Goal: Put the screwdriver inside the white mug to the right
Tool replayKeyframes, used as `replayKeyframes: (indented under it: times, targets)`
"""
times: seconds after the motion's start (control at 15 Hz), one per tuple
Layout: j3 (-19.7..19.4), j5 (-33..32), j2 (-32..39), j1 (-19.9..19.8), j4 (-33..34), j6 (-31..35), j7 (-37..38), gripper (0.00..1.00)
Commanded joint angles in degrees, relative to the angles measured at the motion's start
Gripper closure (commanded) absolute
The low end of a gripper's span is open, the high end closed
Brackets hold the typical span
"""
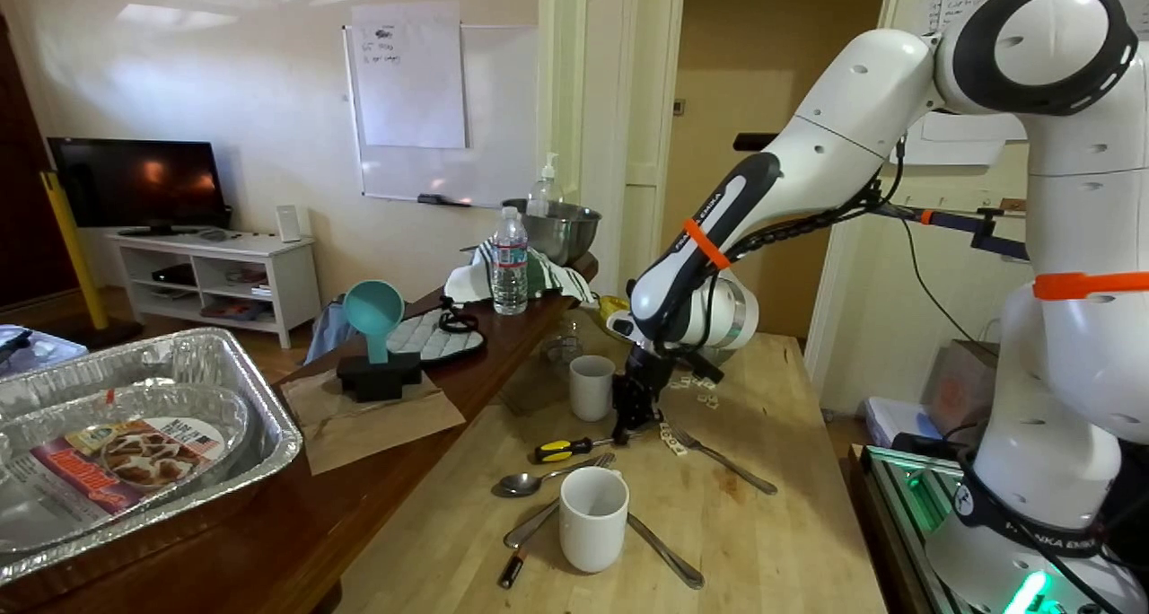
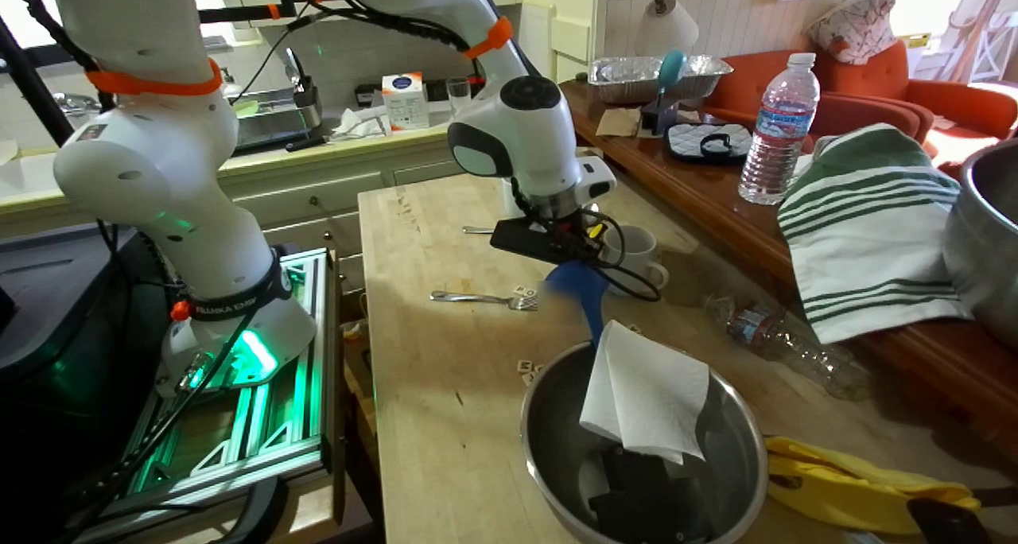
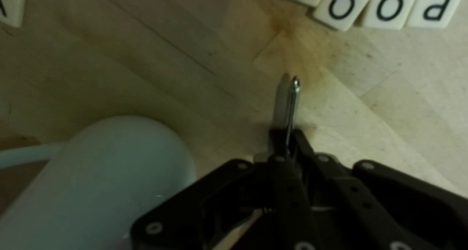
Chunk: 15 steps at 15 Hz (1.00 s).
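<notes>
The screwdriver [image 1: 561, 451] lies on the table, its yellow-and-black handle showing in an exterior view. In the wrist view its thin metal shaft [image 3: 293, 103] runs between my fingertips and sticks out past them. My gripper [image 1: 624, 436] is low at the table, its fingertips [image 3: 288, 135] shut on the shaft. The white mug [image 1: 592, 387] that looks smaller there stands upright beside my gripper. Its handle shows in an exterior view [image 2: 636, 250], and it fills the lower left of the wrist view [image 3: 109, 184]. The larger-looking mug [image 1: 593, 519] stands nearer that camera.
A spoon [image 1: 521, 484], a fork [image 1: 732, 466] and other cutlery lie round the screwdriver and larger-looking mug. Letter tiles [image 3: 389, 7] lie ahead of the shaft. A metal bowl [image 2: 755, 448] with paper and a blue utensil [image 2: 584, 289] stands in the foreground of an exterior view. A bottle [image 2: 787, 345] lies nearby.
</notes>
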Motion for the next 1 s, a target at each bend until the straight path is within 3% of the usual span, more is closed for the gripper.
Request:
replayKeyframes:
  times: [0.0, 0.47, 0.67, 0.93]
  targets:
    - [-0.4, -1.9, -1.0, 0.7, -0.9, 1.7, -0.1, 0.98]
    - [-1.2, -3.6, -5.8, 2.5, -2.2, 2.9, 6.8, 0.98]
    - [-2.7, -9.1, -8.7, 3.7, -3.6, 1.2, 14.2, 0.98]
    - [-5.3, -21.0, -12.4, 5.2, -5.9, -0.9, 26.9, 0.98]
